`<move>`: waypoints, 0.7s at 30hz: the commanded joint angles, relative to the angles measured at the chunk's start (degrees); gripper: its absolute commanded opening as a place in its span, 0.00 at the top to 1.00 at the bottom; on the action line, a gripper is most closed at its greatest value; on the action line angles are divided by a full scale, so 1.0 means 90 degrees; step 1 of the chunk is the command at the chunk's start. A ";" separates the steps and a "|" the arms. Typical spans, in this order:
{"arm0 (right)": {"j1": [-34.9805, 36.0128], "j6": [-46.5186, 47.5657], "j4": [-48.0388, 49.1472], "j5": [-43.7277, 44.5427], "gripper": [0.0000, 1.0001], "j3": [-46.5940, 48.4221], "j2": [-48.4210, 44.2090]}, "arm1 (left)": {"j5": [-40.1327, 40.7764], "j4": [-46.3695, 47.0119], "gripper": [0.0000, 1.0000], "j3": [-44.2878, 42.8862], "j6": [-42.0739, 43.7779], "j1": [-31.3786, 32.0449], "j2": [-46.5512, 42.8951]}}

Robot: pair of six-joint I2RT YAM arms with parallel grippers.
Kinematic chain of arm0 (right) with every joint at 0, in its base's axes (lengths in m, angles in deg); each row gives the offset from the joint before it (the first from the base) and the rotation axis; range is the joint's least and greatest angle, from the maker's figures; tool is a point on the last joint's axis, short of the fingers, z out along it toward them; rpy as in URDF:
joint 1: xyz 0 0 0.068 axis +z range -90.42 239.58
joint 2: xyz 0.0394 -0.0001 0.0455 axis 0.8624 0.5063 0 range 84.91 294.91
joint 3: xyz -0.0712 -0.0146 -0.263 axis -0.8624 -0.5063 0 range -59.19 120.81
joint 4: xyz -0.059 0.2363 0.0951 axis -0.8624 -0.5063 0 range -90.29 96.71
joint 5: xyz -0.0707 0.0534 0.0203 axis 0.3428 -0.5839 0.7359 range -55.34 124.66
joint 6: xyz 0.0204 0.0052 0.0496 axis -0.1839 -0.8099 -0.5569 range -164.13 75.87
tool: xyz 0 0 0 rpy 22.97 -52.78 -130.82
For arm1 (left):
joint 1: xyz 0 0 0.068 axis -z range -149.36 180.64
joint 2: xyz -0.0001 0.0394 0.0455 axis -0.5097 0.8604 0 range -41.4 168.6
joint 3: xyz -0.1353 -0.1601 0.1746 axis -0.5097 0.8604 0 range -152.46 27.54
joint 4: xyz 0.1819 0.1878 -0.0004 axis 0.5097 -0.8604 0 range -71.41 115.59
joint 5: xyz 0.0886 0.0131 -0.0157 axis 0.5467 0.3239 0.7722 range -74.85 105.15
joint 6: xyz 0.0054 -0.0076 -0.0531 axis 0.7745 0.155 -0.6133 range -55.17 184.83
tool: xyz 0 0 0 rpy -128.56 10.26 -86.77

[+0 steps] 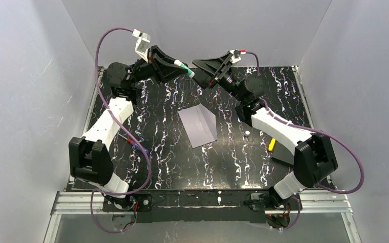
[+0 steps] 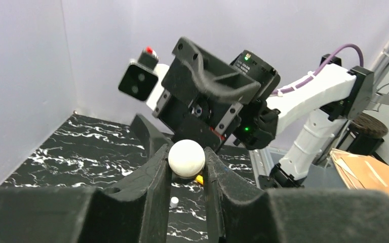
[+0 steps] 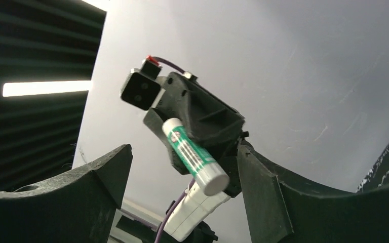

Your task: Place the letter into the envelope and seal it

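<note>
One envelope (image 1: 198, 126) lies flat on the table (image 1: 157, 167), near its middle and turned a little askew to the edges. Both arms are lifted over the far edge, and their two pincers face each other with a small gap between them. The left pincer (image 2: 187, 152) is clenched on one glue stick (image 3: 192, 154), which is white with a green label; its round white end shows between the two fingers (image 2: 152, 172) in the left wrist view. The right pincer (image 3: 182, 152) is released, its fingers (image 3: 261, 187) stand wide apart, and the stick points toward the gap between them without touching them. On the right half of the table, there is one small white piece (image 1: 246, 133), one small yellow thing (image 1: 272, 145) nearer the right edge, and one flat dark rectangle (image 1: 282, 155) that is partly under the right arm.
</note>
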 commanded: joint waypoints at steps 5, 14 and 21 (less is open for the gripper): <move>0.0058 -0.0877 -0.0056 0.0043 0.16 0.0414 0.0059 | 0.0549 0.1029 1.00 -0.0278 0.0018 -0.0009 0.0185; 0.0182 -0.1704 0.0834 0.0275 0.47 0.0733 0.0435 | 0.0859 0.1712 1.00 -0.0166 -0.0229 0.0016 0.0352; 0.0246 -0.1972 0.1137 0.0300 0.73 0.0937 0.0612 | 0.0604 0.1728 0.98 -0.0046 -0.0274 0.0023 0.0360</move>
